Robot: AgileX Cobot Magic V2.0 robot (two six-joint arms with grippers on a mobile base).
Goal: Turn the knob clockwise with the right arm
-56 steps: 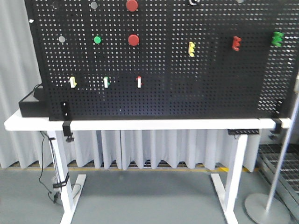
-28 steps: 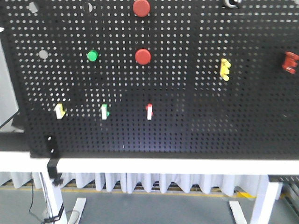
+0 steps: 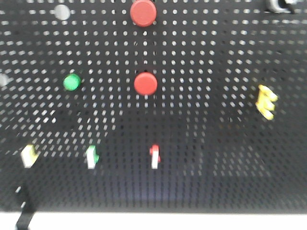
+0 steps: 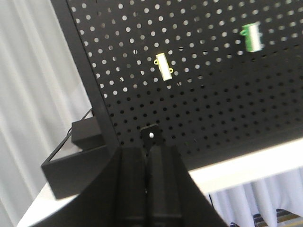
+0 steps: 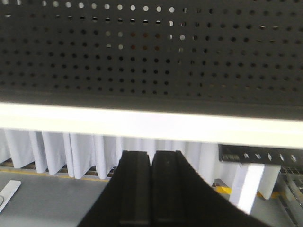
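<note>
The black pegboard [image 3: 201, 158] fills the front view. A yellow ridged knob [image 3: 266, 101] is mounted at its right side, and part of a black knob [image 3: 278, 5] shows at the top right edge. Neither gripper appears in the front view. My right gripper [image 5: 151, 153] is shut and empty, held below the white table edge [image 5: 151, 123] and pointing at the underside of the board; no knob shows in its view. My left gripper [image 4: 147, 150] is shut and empty, near the board's lower left corner.
Two red round buttons [image 3: 143, 12] [image 3: 145, 83], a green button [image 3: 72, 82] and small yellow [image 3: 29, 155], green [image 3: 91, 156] and red [image 3: 154, 156] switches sit on the board. A black box [image 4: 75, 161] stands on the table left of the board. A white table leg [image 5: 248, 187] is at lower right.
The front view has moved much closer to the pegboard. The buttons and switches look larger, and the table legs and floor have dropped out of view.
</note>
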